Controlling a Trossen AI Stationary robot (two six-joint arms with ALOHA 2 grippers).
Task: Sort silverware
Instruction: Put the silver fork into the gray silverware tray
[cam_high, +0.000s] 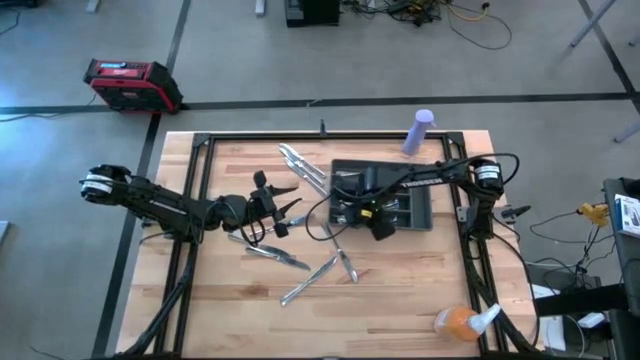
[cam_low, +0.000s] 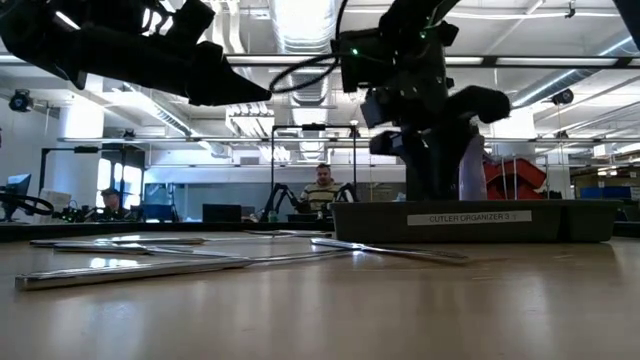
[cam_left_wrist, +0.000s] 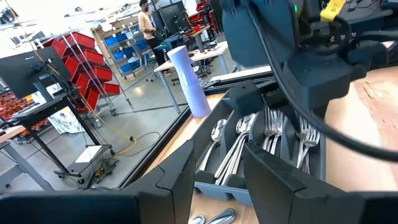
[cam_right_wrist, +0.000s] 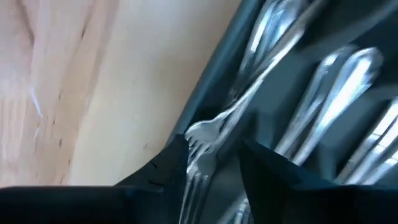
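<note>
My right jaws (cam_right_wrist: 211, 165) hang low over the dark tray (cam_high: 418, 205), parted around a fork (cam_right_wrist: 208, 140) whose tines show between the fingers, just above a compartment already holding other forks (cam_left_wrist: 305, 140) and spoons (cam_left_wrist: 233, 146). My left jaws (cam_high: 285, 212) hover parted and empty above the wooden surface (cam_high: 400, 300), where loose silverware (cam_high: 320, 270) lies scattered beside the tray, more near the far edge (cam_high: 300, 165)
</note>
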